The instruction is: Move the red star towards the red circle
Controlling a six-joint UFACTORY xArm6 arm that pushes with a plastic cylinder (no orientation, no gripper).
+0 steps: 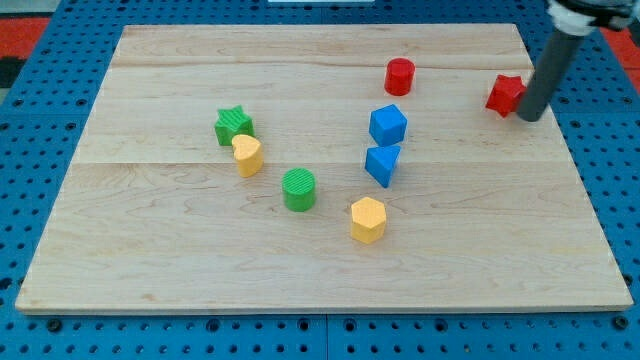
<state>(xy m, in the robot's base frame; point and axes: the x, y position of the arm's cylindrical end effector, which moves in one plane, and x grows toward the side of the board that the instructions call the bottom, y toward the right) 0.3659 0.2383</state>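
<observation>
Blue pegboard frames a pale wooden desk (300, 260) made of planks, and the blocks lie scattered on its upper and middle parts. Near the view's right edge, toward the top, sits the red star (505, 95), close to the desk's border. My tip (529, 117) stands just at the star's right side, touching it or nearly so — the rod hides that flank, so I cannot tell which. No pincer exists on this arm, only the dark rod, so there is nothing to spread or press together. Standing on the star's far side from the goal makes sense, I judge: a push toward the view's left would send the star at the red circle (400, 75), which rests well apart to the left and slightly higher in the view. Between the two reds the wood is bare, so the path looks free. Below the circle sits a blue cube (388, 125), with a blue triangle (382, 164) just under it, almost touching; a push that drifts downward could knock into the cube. Lower still lies a yellow hexagon (368, 220). Farther to the view's left come a green cylinder (299, 190), then a yellow heart (247, 155) pressed against a green star (233, 125) — all well out of the way. The task looks barely begun, judging from the gap between star and circle.
</observation>
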